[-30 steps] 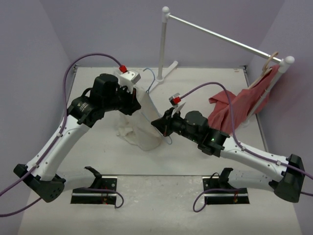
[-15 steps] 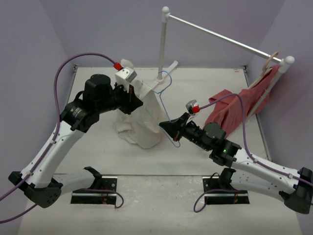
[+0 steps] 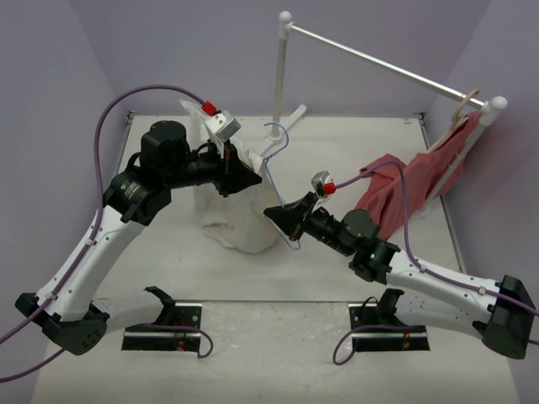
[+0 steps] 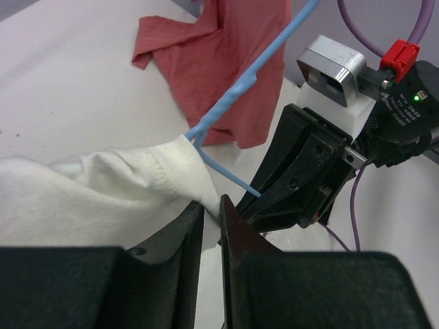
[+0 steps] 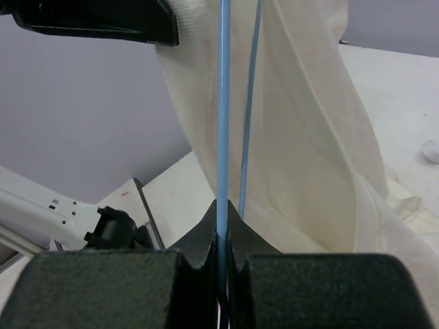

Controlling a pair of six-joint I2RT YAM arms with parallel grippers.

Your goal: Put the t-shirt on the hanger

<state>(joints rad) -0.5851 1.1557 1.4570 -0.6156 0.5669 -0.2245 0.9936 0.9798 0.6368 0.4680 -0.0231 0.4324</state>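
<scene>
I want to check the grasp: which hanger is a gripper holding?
The blue wire hanger, clamped in the right gripper beside the white t-shirt; the wooden hanger hangs on the rail, untouched.

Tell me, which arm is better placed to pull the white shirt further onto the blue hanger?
Probably the left. The left tool pinches the t-shirt right where the hanger enters it, so it can draw cloth along the wire. The right tool is clamped on the hanger, steadying it.

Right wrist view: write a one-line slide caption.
The right gripper clamps the light-blue hanger beside the cream t-shirt.
</scene>
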